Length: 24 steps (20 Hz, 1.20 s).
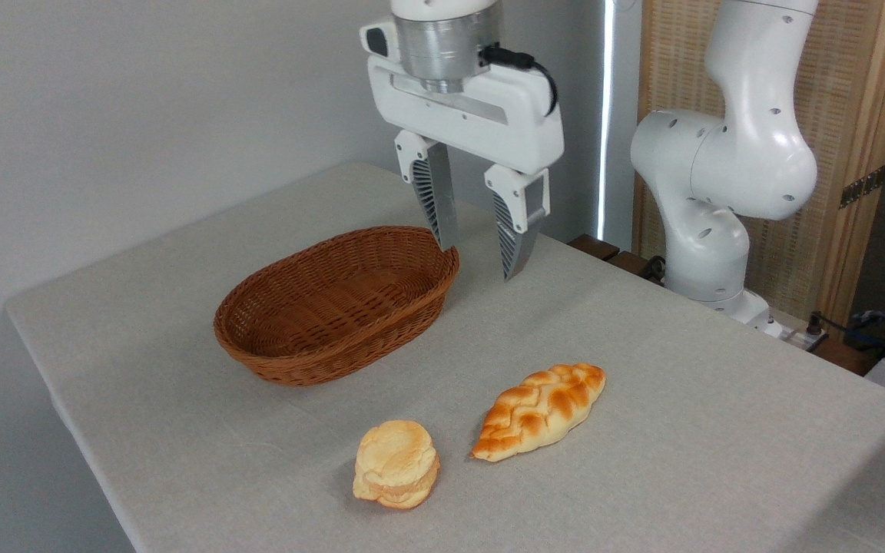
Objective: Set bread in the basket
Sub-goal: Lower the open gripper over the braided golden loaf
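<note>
Bread (540, 411) lies on table (719, 430) — hand (481, 261) wide open, empty, beside basket (335, 307).

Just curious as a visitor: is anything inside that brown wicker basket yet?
No, the basket shows only bare weave inside. Its near wall hides a strip of the floor. The bread lies on the table.

No text, label or number can be read anywhere

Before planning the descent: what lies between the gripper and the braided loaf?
Nothing: in the camera view only bare tablecloth separates the gripper from the braided loaf.
</note>
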Each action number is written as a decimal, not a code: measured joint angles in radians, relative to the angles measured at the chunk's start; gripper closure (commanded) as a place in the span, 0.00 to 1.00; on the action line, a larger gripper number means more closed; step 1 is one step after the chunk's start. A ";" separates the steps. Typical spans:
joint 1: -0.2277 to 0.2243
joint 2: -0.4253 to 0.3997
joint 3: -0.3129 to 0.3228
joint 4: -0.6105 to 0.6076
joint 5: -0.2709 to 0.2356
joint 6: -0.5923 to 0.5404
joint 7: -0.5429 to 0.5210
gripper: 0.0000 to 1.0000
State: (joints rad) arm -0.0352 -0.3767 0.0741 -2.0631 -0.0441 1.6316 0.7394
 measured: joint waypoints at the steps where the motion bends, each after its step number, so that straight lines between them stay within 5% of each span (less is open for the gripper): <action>1: 0.000 -0.015 0.004 -0.024 0.000 0.027 0.004 0.00; 6: 0.000 -0.041 0.009 -0.091 0.000 0.098 0.122 0.00; 11: 0.000 -0.045 0.084 -0.133 0.000 0.098 0.287 0.00; 19: -0.021 -0.045 0.089 -0.278 0.000 0.135 0.299 0.00; 24: -0.022 -0.045 0.190 -0.328 0.000 0.180 0.309 0.00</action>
State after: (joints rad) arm -0.0569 -0.4218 0.2645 -2.3910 -0.0440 1.8120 1.0483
